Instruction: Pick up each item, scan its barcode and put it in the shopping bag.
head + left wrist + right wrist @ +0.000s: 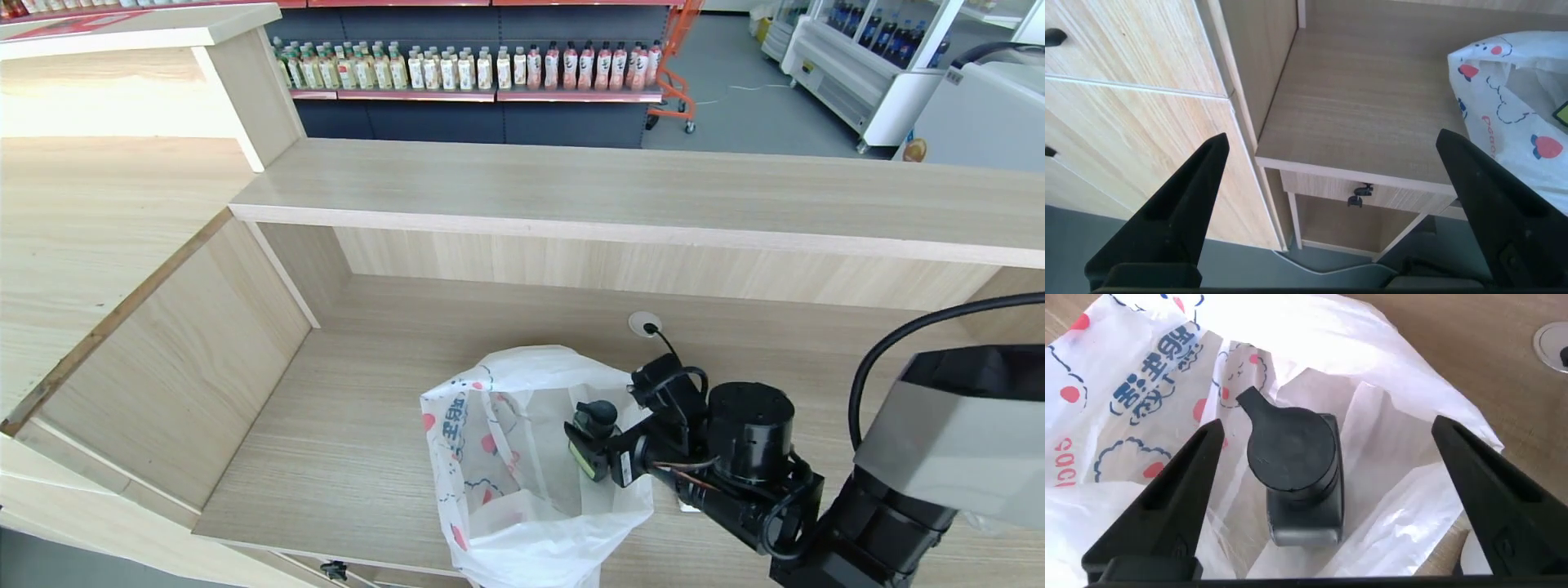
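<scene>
Over shopping bag (461, 445), right tool (1327, 425) (spread wide)

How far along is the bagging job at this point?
Done: a dark black-capped container sits inside the shopping bag. In hand: nothing; the right gripper hangs open over it, the left gripper open beside the counter. Left: pulling the arm clear; scanning cannot be confirmed.

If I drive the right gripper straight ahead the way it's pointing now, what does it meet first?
Most likely the dark capped item lying inside the shopping bag. It sits dead ahead of the right gripper, between its open fingers and touching neither. Depth is unclear, so I can't judge how near it is.
</scene>
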